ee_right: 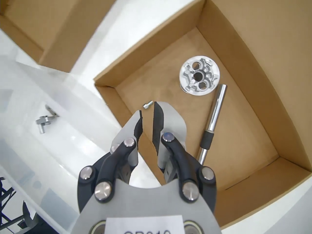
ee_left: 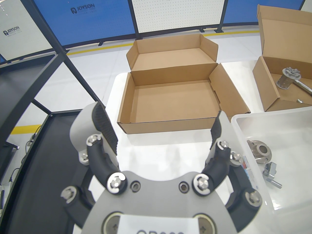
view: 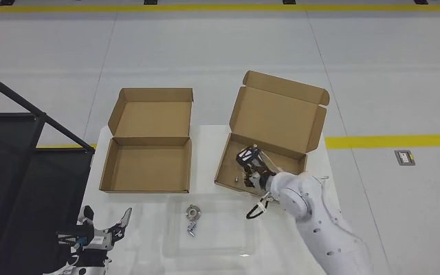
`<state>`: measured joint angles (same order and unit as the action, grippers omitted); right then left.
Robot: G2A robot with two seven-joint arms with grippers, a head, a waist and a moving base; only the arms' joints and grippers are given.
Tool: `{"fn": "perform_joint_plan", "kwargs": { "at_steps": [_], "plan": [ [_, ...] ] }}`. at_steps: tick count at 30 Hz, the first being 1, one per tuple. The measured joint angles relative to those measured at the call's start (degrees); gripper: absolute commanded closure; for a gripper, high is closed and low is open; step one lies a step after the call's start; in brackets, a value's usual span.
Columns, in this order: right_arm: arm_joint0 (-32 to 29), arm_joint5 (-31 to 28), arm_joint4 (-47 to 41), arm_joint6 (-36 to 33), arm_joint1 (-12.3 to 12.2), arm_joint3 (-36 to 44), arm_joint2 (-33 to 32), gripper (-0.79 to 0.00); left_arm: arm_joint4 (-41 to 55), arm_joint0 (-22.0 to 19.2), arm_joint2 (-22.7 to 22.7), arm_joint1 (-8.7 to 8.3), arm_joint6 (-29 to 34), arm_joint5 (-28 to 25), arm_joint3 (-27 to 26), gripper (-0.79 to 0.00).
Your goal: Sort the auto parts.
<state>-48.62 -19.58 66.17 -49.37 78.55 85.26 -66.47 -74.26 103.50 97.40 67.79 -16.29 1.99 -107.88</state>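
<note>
In the top view the right gripper (view: 249,163) hangs over the near end of the right-hand box (view: 225,157). The left gripper (view: 106,214) sits at the table's (view: 206,158) near left corner, well apart from everything. Between them a clear tray (view: 227,244) holds a flanged ring (view: 193,210) and a small bracket (view: 192,228). The left-hand box (view: 148,168) lies open with its lid back.

From the left wrist, the left gripper (ee_left: 159,112) is spread wide and grips nothing, facing the left-hand box (ee_left: 170,101). Beside it the clear tray (ee_left: 268,118) holds the flanged ring (ee_left: 260,151) and small bracket (ee_left: 270,172). Farther off, the right-hand box (ee_left: 264,83) contains a slotted hub (ee_left: 288,77), a chrome rod (ee_left: 303,86) and a small bolt (ee_left: 299,101).

From the right wrist, the right gripper (ee_right: 148,110) has its fingers (ee_right: 170,120) drawn close with a narrow gap between them, and nothing is clasped. The small bolt (ee_right: 147,104) lies on the floor of the right-hand box (ee_right: 243,135) just past the tips. The slotted hub (ee_right: 199,75) stands near the chrome rod (ee_right: 215,113), and the small bracket (ee_right: 45,120) rests in the clear tray (ee_right: 73,122).
</note>
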Motion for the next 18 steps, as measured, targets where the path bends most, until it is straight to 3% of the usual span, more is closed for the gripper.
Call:
{"fn": "perform_joint_plan", "kwargs": {
  "at_steps": [4,6,8,9,13,18],
  "plan": [
    [-5.2,-8.2,-0.8,2.4,-1.2,7.6,-2.4,-0.274,0.0,0.0,0.0,0.0,0.0,0.0,0.0,-0.785],
    [-7.8,-12.5,-0.8,4.0,-1.8,11.3,-3.3,-0.388,0.0,0.0,0.0,0.0,0.0,0.0,0.0,-0.785],
    [-9.7,-16.4,-0.6,5.3,-2.3,14.1,-3.9,-0.745,0.0,0.0,0.0,0.0,0.0,0.0,0.0,-0.785],
    [-10.8,-19.1,-0.5,6.3,-2.6,15.7,-4.2,-0.785,0.0,0.0,0.0,0.0,0.0,0.0,0.0,-0.785],
    [-13.3,-27.0,0.4,8.0,-3.5,19.1,-4.7,-0.785,0.0,0.0,0.0,0.0,0.0,0.0,0.0,-0.785],
    [-13.4,-27.2,0.5,7.9,-3.5,19.0,-4.7,-0.785,0.0,0.0,0.0,0.0,0.0,0.0,0.0,-0.785]
  ]
}}
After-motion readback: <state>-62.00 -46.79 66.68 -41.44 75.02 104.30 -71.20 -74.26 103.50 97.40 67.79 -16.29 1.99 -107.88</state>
